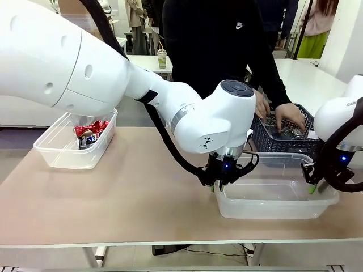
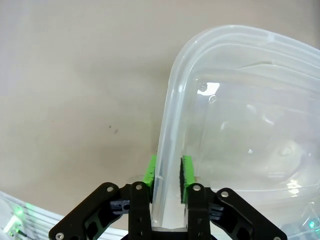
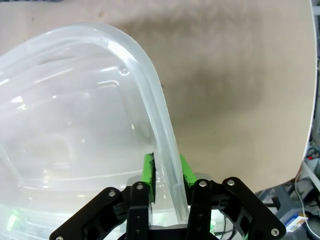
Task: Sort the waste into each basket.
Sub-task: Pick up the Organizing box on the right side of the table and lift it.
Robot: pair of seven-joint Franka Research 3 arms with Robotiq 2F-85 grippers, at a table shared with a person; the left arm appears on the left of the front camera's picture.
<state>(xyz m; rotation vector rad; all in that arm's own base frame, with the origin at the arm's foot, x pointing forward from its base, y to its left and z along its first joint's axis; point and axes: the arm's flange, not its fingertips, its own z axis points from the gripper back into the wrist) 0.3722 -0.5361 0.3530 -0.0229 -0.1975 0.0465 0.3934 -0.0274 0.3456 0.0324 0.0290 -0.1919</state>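
- Front view: the empty basket (image 1: pixel 272 211) sits at the near right of the table (image 1: pixel 125 192), its long axis running side to side. The left gripper (image 1: pixel 221 184) is at its left short end and the right gripper (image 1: pixel 313 187) at its right short end. A black crate (image 1: pixel 264 141), with a person's hand (image 1: pixel 290 116) in it, stands just behind. The second basket (image 1: pixel 57 156), holding red wrappers (image 1: pixel 91 129), sits well apart at the far left, with bare table between.
- Left wrist view: the left gripper (image 2: pixel 168 171) is closed on the basket's end wall (image 2: pixel 172 90), one pad inside and one outside. Open tabletop lies beyond it.
- Right wrist view: the right gripper (image 3: pixel 167 174) pinches the opposite end wall (image 3: pixel 145 75) the same way. The table's edge is off to one side, so I judge the free room lies towards the left.
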